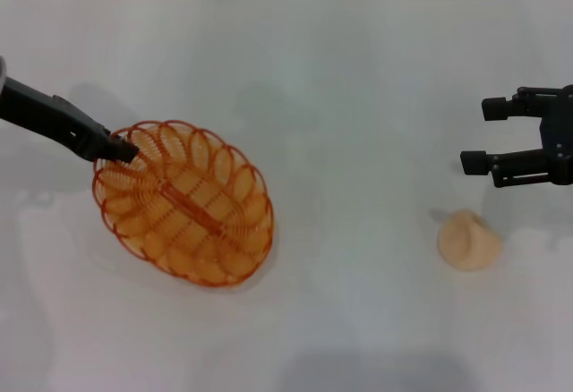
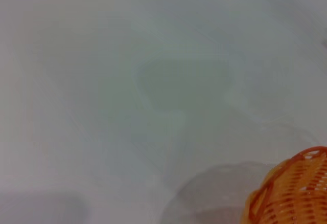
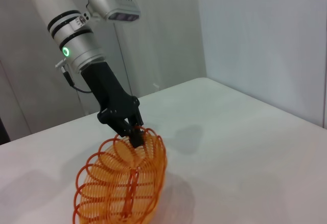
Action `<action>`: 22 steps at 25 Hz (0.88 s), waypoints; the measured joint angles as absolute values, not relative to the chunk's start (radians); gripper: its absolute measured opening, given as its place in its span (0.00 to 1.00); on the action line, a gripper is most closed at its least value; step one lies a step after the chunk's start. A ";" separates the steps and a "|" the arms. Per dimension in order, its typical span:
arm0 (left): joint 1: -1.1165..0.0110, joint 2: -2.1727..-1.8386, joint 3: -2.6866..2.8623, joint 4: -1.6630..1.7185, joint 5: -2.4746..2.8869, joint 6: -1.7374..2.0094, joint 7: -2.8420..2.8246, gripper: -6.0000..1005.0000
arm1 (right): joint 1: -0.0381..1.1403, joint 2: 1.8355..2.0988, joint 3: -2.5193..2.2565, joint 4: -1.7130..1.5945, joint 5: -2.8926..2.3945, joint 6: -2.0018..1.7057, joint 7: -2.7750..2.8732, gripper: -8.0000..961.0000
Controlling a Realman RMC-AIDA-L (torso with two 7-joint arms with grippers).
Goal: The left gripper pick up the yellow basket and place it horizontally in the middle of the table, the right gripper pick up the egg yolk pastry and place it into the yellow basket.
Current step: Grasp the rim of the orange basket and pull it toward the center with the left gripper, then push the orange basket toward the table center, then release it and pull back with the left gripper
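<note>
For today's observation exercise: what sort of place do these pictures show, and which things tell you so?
Probably a robot lab or test bench: a bare white tabletop, plain pale wall panels, and a robot left hand gripping a yellow woven basket as a prop.

Pale wall panels, possibly seamed, behind.

Yellow basket glossy weave; egg yolk pastry matte, seemingly smooth; table smooth white.
</note>
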State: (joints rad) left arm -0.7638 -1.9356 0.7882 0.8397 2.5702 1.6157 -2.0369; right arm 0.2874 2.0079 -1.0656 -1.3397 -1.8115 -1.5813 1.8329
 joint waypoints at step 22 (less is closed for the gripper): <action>-0.800 -1.971 0.794 0.860 2.533 1.567 -2.466 0.09 | 0.297 2.008 -1.063 -1.339 -1.810 -1.583 1.834 0.89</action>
